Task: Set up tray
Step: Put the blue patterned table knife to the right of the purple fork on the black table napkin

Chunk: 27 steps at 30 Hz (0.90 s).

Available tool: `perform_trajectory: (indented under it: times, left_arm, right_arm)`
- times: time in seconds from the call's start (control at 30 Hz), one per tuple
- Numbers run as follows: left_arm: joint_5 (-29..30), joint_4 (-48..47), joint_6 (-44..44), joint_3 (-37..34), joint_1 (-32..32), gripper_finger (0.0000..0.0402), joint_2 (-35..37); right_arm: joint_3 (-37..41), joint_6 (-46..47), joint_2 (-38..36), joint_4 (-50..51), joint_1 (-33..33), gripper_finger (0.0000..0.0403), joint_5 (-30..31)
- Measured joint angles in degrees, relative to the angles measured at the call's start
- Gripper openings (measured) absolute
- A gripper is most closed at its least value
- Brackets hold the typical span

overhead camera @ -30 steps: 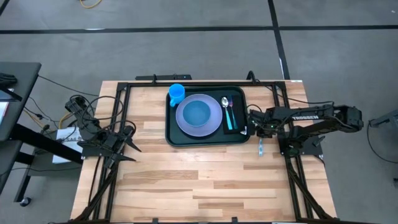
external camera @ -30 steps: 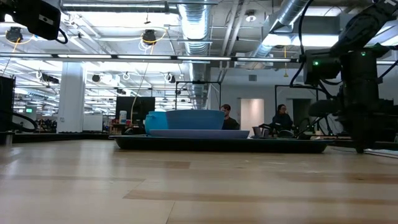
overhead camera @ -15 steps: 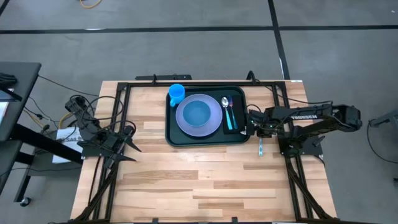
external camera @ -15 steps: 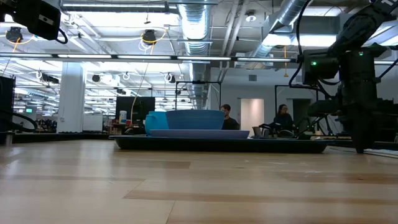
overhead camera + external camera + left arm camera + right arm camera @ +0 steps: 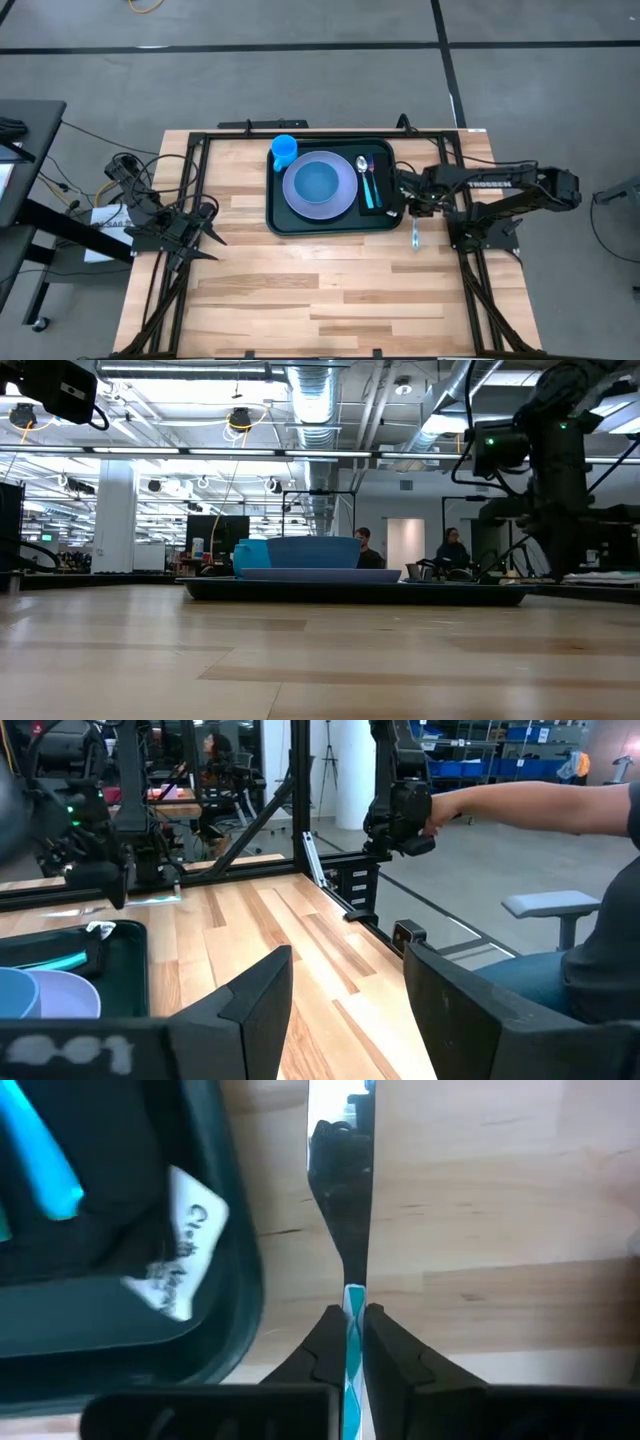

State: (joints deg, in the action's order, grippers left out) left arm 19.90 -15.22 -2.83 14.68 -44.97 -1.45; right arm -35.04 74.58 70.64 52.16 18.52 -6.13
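The dark green tray [image 5: 273,212] lies at the table's far middle. On it are a lavender plate [image 5: 341,203] with a blue bowl [image 5: 318,182], a blue cup [image 5: 284,150], and a spoon [image 5: 362,164] on a black napkin [image 5: 375,205]. My right gripper [image 5: 409,207] hovers just off the tray's right near corner [image 5: 235,1280], shut on a knife [image 5: 347,1240] with a teal-and-white striped handle. My left gripper [image 5: 345,1010] waits open at the table's left edge [image 5: 205,225]. My right gripper pinches the knife's striped handle [image 5: 352,1318] between its two fingers [image 5: 325,1342], coming from above and pointing down. The metal blade [image 5: 343,1200] reaches out ahead over the wood beside the tray. The handle's free end [image 5: 415,238] sticks out toward the near edge.
A white label [image 5: 185,1260] lies on the tray's corner near the gripper. Black frame rails [image 5: 455,190] run along both table sides. Bare wood [image 5: 320,290] fills the near half. People [image 5: 452,552] sit in the room beyond, and a person's arm [image 5: 540,800] shows in the left wrist view.
My right gripper has moved up and toward the table's left, closer to the tray's right rim, carrying the knife with it. In the low view the arm has risen off the tabletop and shifted left.
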Motion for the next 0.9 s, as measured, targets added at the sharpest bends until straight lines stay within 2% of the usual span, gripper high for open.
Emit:
perform_trajectory:
  times: [0.3,0.67,0.8,0.9]
  left_arm:
    - [-0.07,-0.02,0.0,-0.02,0.0,0.018,0.0]
    - [-0.09,-0.02,0.0,-0.02,0.0,0.018,0.0]
    - [-0.09,-0.02,0.0,-0.02,0.0,0.018,-0.02]
    - [-0.11,-0.1,0.0,-0.02,-0.02,0.018,-0.01]
  right_arm:
    - [-4.95,-2.25,-0.12,3.91,3.06,0.0005,0.04]
    - [-12.68,-7.55,0.04,-0.74,9.78,0.0004,0.2]
    - [-15.42,-9.98,3.02,-1.42,11.79,0.0003,0.42]
    - [-18.56,-13.6,7.96,-1.5,12.84,0.0003,0.26]
